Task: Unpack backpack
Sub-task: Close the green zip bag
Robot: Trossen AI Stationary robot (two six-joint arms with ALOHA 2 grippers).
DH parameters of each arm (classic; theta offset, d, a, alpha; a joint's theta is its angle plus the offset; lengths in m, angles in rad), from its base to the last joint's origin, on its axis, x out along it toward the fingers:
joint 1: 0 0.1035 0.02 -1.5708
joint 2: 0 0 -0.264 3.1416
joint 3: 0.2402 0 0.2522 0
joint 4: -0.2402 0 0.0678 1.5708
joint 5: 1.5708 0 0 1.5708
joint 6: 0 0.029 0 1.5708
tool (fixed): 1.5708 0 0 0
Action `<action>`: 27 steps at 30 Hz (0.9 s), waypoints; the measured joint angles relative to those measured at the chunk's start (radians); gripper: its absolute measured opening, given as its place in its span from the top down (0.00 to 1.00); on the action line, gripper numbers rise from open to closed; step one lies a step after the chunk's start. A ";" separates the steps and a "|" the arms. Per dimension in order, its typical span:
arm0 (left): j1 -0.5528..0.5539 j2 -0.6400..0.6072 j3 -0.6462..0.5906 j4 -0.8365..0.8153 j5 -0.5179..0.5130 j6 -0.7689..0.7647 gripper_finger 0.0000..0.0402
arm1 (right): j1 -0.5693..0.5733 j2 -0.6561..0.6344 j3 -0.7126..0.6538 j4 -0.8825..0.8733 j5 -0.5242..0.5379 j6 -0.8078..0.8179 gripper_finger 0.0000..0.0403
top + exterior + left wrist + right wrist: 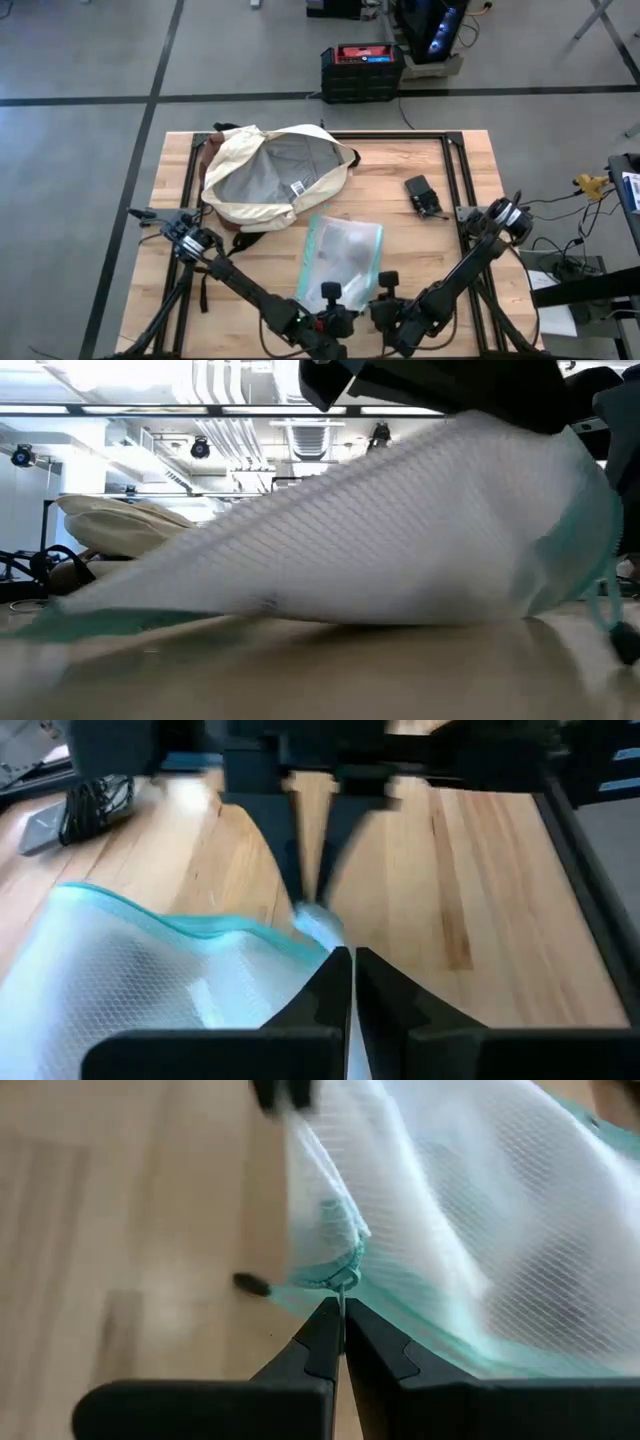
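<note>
I've got both grippers pinched on the clear teal-edged pouch (343, 255) at the table's near edge: left gripper (345, 958) closed on its corner, right gripper (340, 1312) closed on its teal edge. Backpack (272, 172) lies open, far-left, almost touching the pouch's far end.

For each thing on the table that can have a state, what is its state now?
backpack: lying on the table, main opening wide open, grey lining showing.
zip pouch: out of the backpack, near edge lifted, far end on the table.
left gripper: fingers shut on the zip pouch's edge.
right gripper: fingers shut on the zip pouch's edge.
small black device: lying flat, untouched.
</note>
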 joint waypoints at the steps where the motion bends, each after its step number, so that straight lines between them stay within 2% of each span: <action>1: -0.008 -0.005 0.001 -0.001 0.002 -0.004 1.00 | -0.001 -0.002 -0.006 -0.066 -0.003 0.008 1.00; 6: -0.028 -0.012 0.003 -0.024 -0.031 -0.008 1.00 | -0.010 -0.028 -0.004 -0.175 0.022 0.075 1.00; 12: -0.017 -0.002 -0.005 0.017 -0.042 -0.025 1.00 | -0.008 -0.030 -0.004 -0.088 0.021 0.030 1.00; 15: 0.023 0.018 -0.008 0.030 -0.026 -0.034 0.96 | -0.009 -0.032 -0.004 -0.043 0.021 0.004 1.00; 18: 0.067 0.039 -0.010 0.087 0.017 -0.041 0.87 | -0.002 -0.037 0.012 -0.024 0.024 -0.025 1.00; 23: 0.127 0.046 -0.010 0.116 0.162 -0.055 0.64 | 0.000 -0.041 0.037 -0.027 0.025 -0.068 1.00; 27: 0.156 0.049 -0.010 0.131 0.187 -0.068 0.47 | 0.004 -0.041 0.042 -0.026 0.026 -0.077 1.00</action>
